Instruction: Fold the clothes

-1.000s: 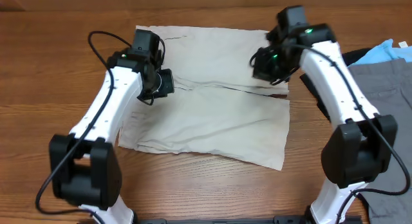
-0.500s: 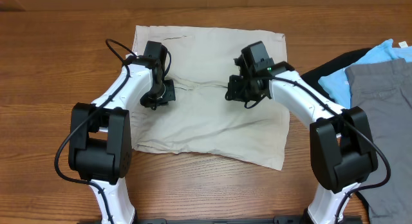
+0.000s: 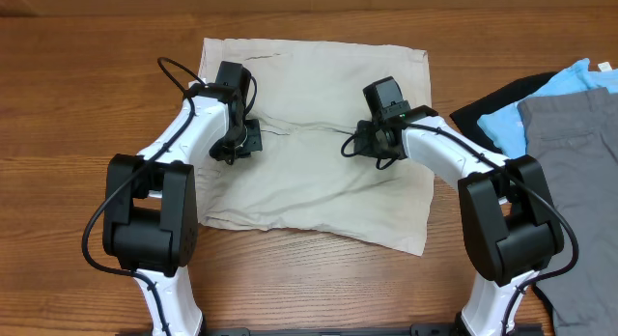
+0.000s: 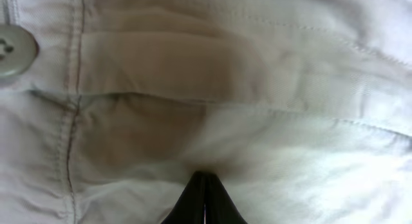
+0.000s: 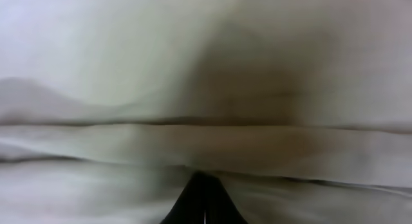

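Beige shorts, mid-fold: both grippers down on the crease line across the middle.

The pale beige cotton shorts (image 3: 319,196) lay spread flat at the centre of the brown wooden table (image 3: 77,104), well apart from the grey garment (image 3: 570,153), light blue garment (image 3: 502,124) and black garment (image 3: 483,109) heaped at the right edge. The left gripper (image 3: 239,143) and right gripper (image 3: 359,143) sat low on the cloth near a horizontal fold. In both wrist views the fingertips met with no gap, pressed against fabric; whether any cloth was pinched between them could not be told. A pale round button (image 4: 13,47) showed by the left gripper. Judged step: securing the fold line. Next would call for a firm pinch of the edge, then carrying it over evenly on both sides.
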`<control>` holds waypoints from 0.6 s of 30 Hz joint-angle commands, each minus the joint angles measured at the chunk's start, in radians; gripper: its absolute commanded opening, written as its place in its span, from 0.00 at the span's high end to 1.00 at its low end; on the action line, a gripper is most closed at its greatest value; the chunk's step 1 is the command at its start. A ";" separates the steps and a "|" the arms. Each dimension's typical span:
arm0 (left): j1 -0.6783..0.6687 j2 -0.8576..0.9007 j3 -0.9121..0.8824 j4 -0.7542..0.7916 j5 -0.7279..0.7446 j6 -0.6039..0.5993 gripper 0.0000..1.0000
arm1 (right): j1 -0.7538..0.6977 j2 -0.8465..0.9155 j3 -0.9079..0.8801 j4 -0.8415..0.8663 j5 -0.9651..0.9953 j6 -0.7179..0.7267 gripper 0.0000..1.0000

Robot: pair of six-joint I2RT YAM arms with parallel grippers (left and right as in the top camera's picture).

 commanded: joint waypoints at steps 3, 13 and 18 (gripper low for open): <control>0.000 0.003 0.006 0.011 -0.042 0.004 0.96 | -0.003 0.010 0.000 -0.031 0.169 0.008 0.96; -0.001 -0.301 0.248 -0.140 -0.012 0.024 0.96 | -0.002 -0.142 0.333 -0.444 0.068 0.001 0.96; -0.001 -0.449 0.261 -0.300 0.046 -0.030 0.96 | 0.003 -0.245 0.377 -0.668 -0.315 0.000 0.96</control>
